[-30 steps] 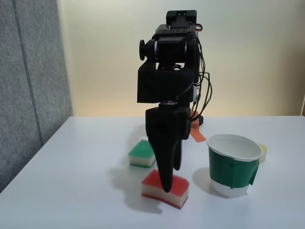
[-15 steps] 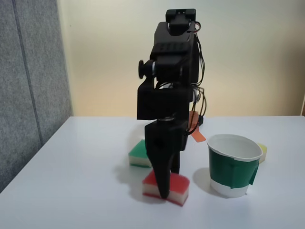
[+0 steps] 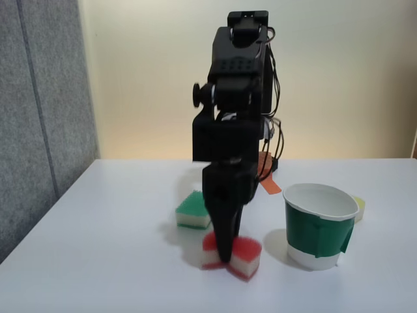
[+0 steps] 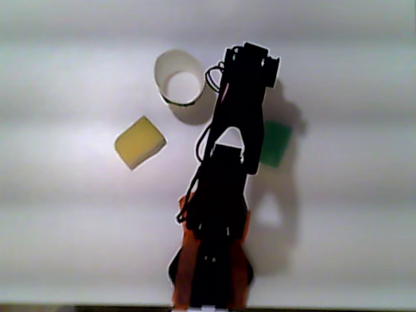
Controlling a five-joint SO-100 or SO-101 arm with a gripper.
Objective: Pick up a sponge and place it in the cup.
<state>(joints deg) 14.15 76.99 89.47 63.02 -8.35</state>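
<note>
The sponge (image 3: 247, 249), red on top with a cream body, lies at the front of the white table (image 3: 104, 261), pinched in at its middle. My black gripper (image 3: 225, 254) comes straight down on it and is shut on the sponge, whose two ends bulge out on either side of the fingers. The cup (image 3: 317, 228), white with a dark green band, stands upright just to the right, apart from the sponge. In the other view, the arm (image 4: 224, 188) covers the sponge, and the cup (image 4: 188, 112) sits left of the arm's far end.
A smaller green-topped sponge (image 3: 193, 210) (image 4: 276, 143) lies just behind the gripper. A yellow thing (image 3: 359, 207) (image 4: 138, 141) lies behind the cup. A grey panel (image 3: 39, 111) stands along the table's left side. Cables (image 3: 277, 130) hang behind the arm.
The fingers have closed on the sponge, squeezing its flat shape into a pinched middle with two bulging ends. The upper arm has shifted slightly right and more upright.
</note>
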